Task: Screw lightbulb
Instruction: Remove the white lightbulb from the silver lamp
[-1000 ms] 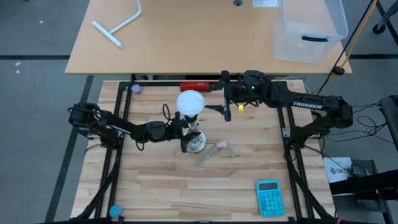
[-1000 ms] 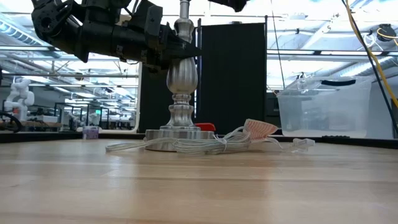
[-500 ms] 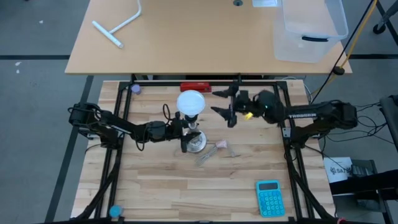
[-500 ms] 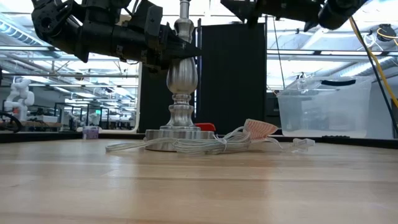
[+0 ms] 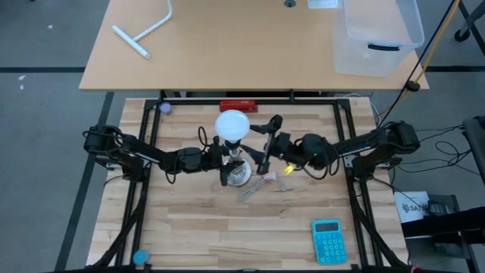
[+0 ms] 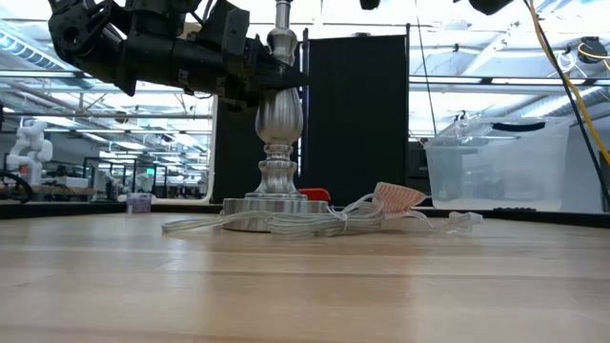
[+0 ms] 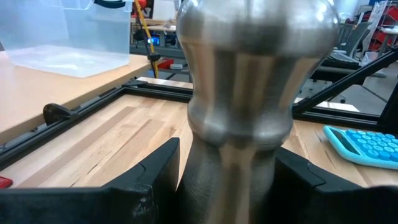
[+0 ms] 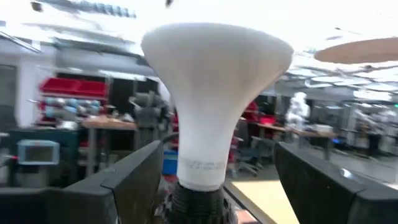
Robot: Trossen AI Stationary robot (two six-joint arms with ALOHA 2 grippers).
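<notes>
Swung in from the far edge, the right gripper [image 5: 266, 144] is now spread open beside the lightbulb [image 5: 232, 125] seated atop the stand [image 6: 276, 124], whose stem is clamped by the left gripper [image 5: 224, 159]; fingers should be centred around the dome before being closed and turned.

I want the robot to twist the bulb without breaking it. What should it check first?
1. Left gripper clamped on the lamp stand: ok.
2. Lightbulb upright in the stand's black top: ok.
3. Right gripper open and beside the lightbulb: ok.
4. Right gripper fingers either side of the bulb neck: not yet.
5. Bulb fully screwed in: cannot tell.
6. Cord lying away from the grippers: ok.
</notes>
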